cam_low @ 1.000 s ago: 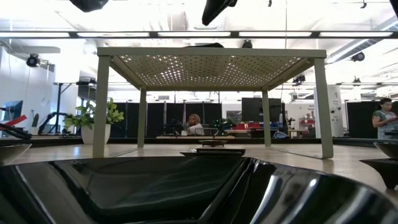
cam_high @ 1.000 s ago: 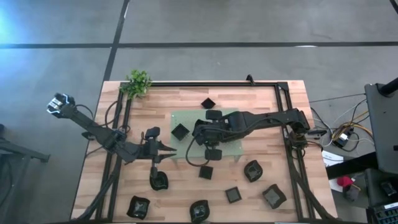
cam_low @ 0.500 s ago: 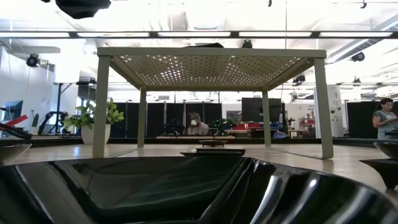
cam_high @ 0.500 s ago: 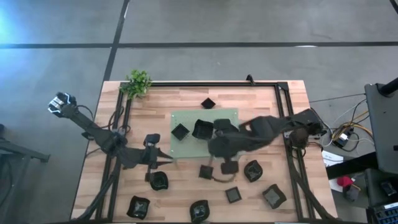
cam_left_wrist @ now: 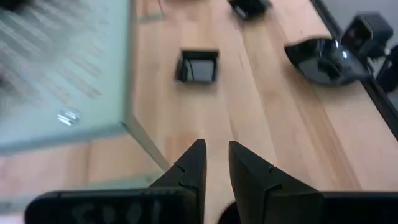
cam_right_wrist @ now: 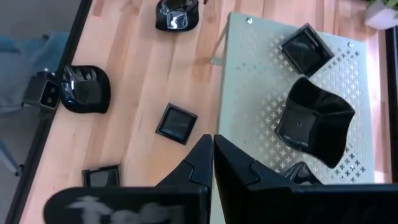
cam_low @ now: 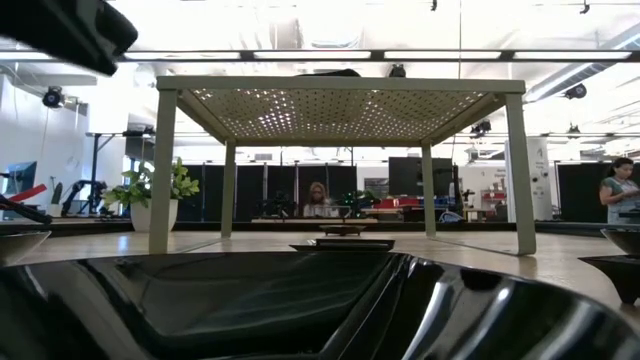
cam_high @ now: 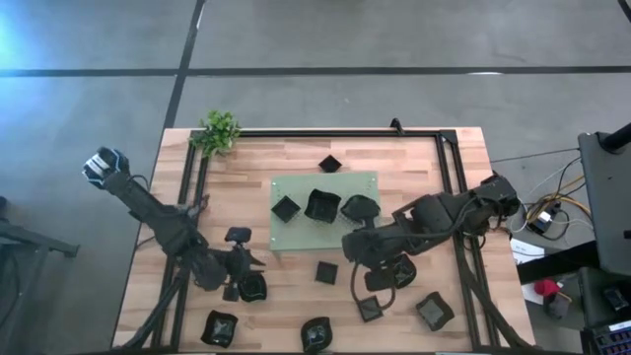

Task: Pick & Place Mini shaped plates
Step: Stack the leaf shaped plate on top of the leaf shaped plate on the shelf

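Observation:
Several glossy black mini plates show in the high view. Three lie on the raised light green mat (cam_high: 367, 182): a small square (cam_high: 286, 208), a larger one (cam_high: 322, 204) and a rounded one (cam_high: 360, 207). Others lie flat on the wood, among them a square (cam_high: 326, 271) and a round one (cam_high: 252, 287). My left gripper (cam_high: 258, 263) (cam_left_wrist: 216, 152) hovers just beyond that round plate, open by a narrow gap and empty. My right gripper (cam_high: 350, 248) (cam_right_wrist: 212, 142) hangs shut and empty over the mat's near edge.
The mat stands on thin legs (cam_low: 160, 170) above the wood. A black rail frame (cam_high: 449, 168) borders the table. A small plant (cam_high: 219, 131) sits at the far left corner. More plates line the near edge (cam_high: 315, 333), one filling the low view's foreground (cam_low: 300, 300).
My right gripper has drawn back from above the mat's middle toward the table's near right, and the two plates it covered now show lying on the mat. My left gripper has moved toward the near edge, closer to the round plate on the wood.

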Available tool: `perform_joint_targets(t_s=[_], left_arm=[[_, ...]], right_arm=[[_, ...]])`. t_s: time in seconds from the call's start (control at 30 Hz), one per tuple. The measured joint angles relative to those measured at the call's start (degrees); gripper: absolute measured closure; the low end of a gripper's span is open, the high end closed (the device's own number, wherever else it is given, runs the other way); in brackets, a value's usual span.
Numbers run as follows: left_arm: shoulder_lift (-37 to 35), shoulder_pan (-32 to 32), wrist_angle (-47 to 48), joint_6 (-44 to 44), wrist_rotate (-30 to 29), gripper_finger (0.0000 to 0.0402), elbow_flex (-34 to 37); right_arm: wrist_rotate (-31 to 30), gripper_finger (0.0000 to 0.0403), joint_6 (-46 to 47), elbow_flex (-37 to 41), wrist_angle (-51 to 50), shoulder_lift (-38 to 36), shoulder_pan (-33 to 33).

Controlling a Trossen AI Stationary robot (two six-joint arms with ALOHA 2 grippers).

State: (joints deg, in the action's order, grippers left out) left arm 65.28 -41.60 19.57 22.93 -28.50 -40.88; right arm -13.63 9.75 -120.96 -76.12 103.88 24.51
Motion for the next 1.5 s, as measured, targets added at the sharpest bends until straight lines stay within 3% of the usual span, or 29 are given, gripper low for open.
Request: perform_joint_targets(t_s=[0.13, 0.7, 1.5], left_arm=[[2.9, 0.0, 0.8, 3.5, 4.6, 0.0339, 0.0], [10.9, 0.0, 8.9, 14.6, 8.6, 0.0339, 0.0], [15.2, 0.0, 10.6, 25.0, 10.0, 0.0339, 1.8]], right_arm=[[0.0, 0.0392, 0.8, 0.3, 0.0, 0.0, 0.0], [0.0, 0.0392, 0.1, 1.1, 0.4, 0.0, 0.0], [0.1, 0.0392, -0.9, 2.3, 2.1, 0.0, 0.0]])
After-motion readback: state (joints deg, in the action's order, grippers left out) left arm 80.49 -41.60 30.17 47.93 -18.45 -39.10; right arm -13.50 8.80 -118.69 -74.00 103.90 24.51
